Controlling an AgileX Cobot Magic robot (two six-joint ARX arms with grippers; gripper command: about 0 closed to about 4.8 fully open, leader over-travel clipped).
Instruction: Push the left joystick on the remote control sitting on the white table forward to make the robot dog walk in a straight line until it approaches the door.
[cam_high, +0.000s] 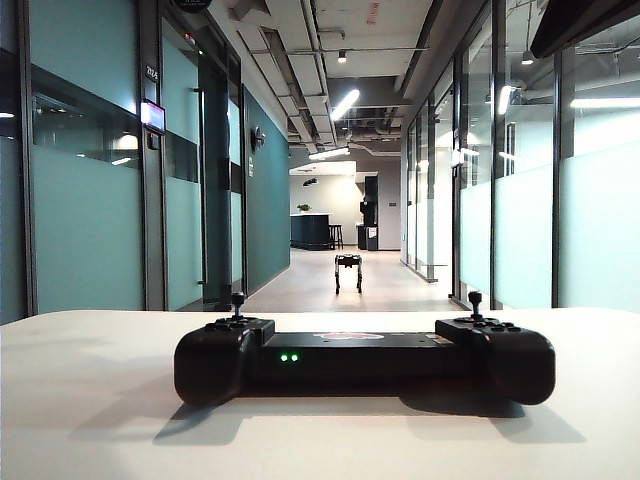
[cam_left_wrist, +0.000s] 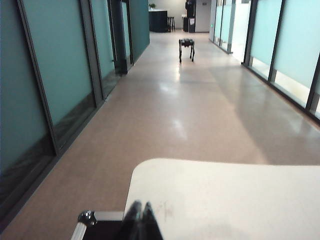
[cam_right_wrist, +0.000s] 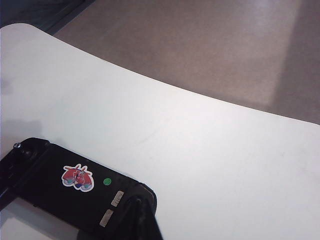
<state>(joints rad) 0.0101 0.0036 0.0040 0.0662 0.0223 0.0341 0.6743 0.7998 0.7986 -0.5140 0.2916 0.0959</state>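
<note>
Risk first: the right claw (cam_right_wrist: 141, 220) hangs well above the remote control (cam_high: 365, 360), fingers pressed together and holding nothing. A careless descent there could nudge the controller across the desk (cam_high: 90, 400) or tip the wrong stick. The left claw (cam_left_wrist: 141, 220), fingers likewise together and empty, sits back at the near desk edge, well apart from the left joystick (cam_high: 238, 305), which stands upright and untouched. An off-axis push on that stick would probably veer the robot dog (cam_high: 348, 270), standing far down the corridor, toward the glass walls.
</note>
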